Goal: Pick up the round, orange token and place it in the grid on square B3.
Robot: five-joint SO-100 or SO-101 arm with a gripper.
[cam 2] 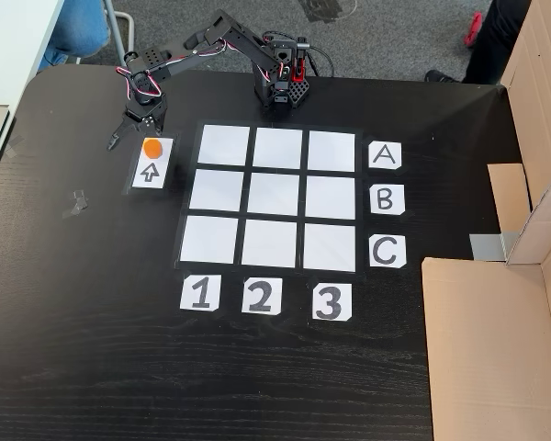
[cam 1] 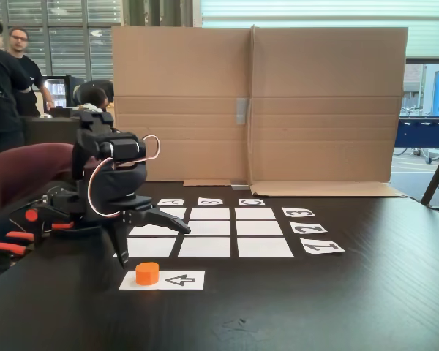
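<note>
Fixed view: token [cam 2: 151,147] at sheet [cam 2: 152,173] edge, jaws apart.

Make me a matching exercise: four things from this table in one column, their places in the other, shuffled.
Things:
1. token
2. pincer
3. card A
4. card 3

Places, in the top-down fixed view:
a. right of the grid's top row
b. on the arrow sheet
c. just above that sheet's upper edge
d. below the grid's right column

Pairs: 1-b, 2-c, 3-a, 4-d

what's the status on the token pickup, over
Gripper open, hovering just above the token. Token on the arrow sheet, not gripped. Square B3 bare, nothing in the way.
</note>
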